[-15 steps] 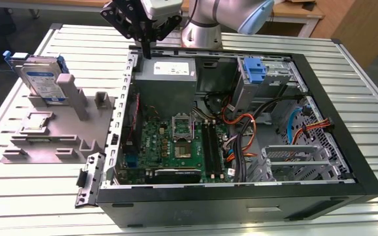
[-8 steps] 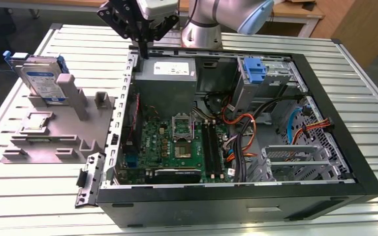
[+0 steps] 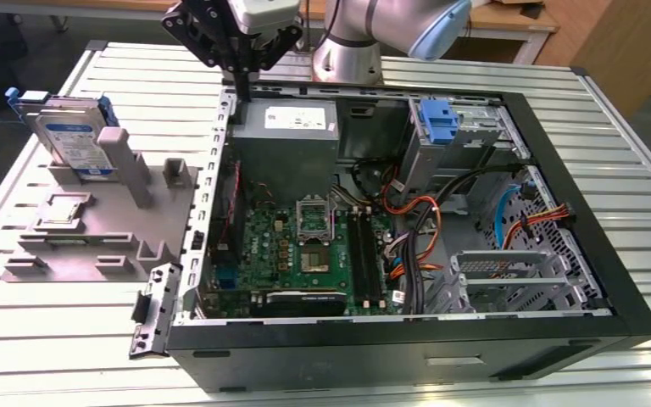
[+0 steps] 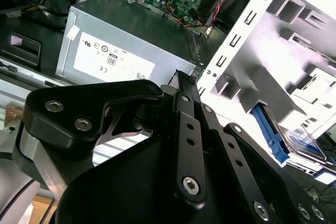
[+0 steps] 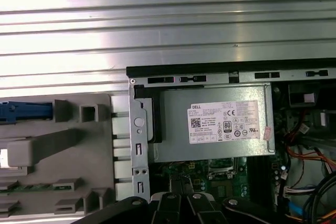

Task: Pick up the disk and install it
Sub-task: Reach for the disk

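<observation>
The disk (image 3: 74, 136) stands upright in a slot of the grey fixture (image 3: 99, 237), on the exterior view's left, silver with a white-and-blue label and a blue carrier around it. The second wrist view shows the disk (image 4: 303, 142) past the case's side wall, and in the first wrist view the disk (image 5: 23, 111) is an edge-on blue strip. My gripper (image 3: 241, 83) hangs shut and empty over the far left corner of the open computer case (image 3: 597, 254), next to the power supply (image 3: 286, 119). In both wrist views the gripper (image 4: 181, 80) (image 5: 181, 198) has its fingers together, well apart from the disk.
A second blue carrier (image 3: 439, 119) sits in the case's drive cage at the back. The motherboard (image 3: 303, 246), cables (image 3: 416, 212) and an empty metal bay (image 3: 507, 271) lie inside the case. A small square silver chip (image 3: 65, 208) rests on the fixture. Everything stands on a ribbed metal table (image 3: 31, 339).
</observation>
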`<state>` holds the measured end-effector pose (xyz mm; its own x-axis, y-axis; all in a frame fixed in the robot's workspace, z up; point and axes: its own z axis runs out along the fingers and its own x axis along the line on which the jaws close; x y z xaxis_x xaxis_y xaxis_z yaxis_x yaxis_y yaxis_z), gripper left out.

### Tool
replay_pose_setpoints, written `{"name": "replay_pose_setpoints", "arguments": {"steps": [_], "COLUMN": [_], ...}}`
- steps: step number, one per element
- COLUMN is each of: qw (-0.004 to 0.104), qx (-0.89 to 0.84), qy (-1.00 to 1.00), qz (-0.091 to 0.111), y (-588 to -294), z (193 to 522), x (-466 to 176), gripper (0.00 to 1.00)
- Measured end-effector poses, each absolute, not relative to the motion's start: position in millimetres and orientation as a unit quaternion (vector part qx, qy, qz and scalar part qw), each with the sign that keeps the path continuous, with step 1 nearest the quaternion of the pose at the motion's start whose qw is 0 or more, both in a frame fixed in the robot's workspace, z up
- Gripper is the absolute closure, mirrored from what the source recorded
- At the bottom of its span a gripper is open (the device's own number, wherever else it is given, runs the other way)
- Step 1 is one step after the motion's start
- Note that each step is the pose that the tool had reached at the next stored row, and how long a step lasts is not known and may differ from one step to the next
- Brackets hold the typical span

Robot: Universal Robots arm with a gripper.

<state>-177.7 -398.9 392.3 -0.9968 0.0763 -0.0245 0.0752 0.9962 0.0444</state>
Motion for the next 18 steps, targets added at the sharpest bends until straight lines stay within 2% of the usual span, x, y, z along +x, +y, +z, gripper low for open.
{"name": "replay_pose_setpoints", "arguments": {"steps": [18], "qw": [0.013], "qx": [0.038], "qy": [0.999], "qz": [0.022], "y": [-398.9], "z": [391.9], "x": [-187.4], "gripper": [0.9]}}
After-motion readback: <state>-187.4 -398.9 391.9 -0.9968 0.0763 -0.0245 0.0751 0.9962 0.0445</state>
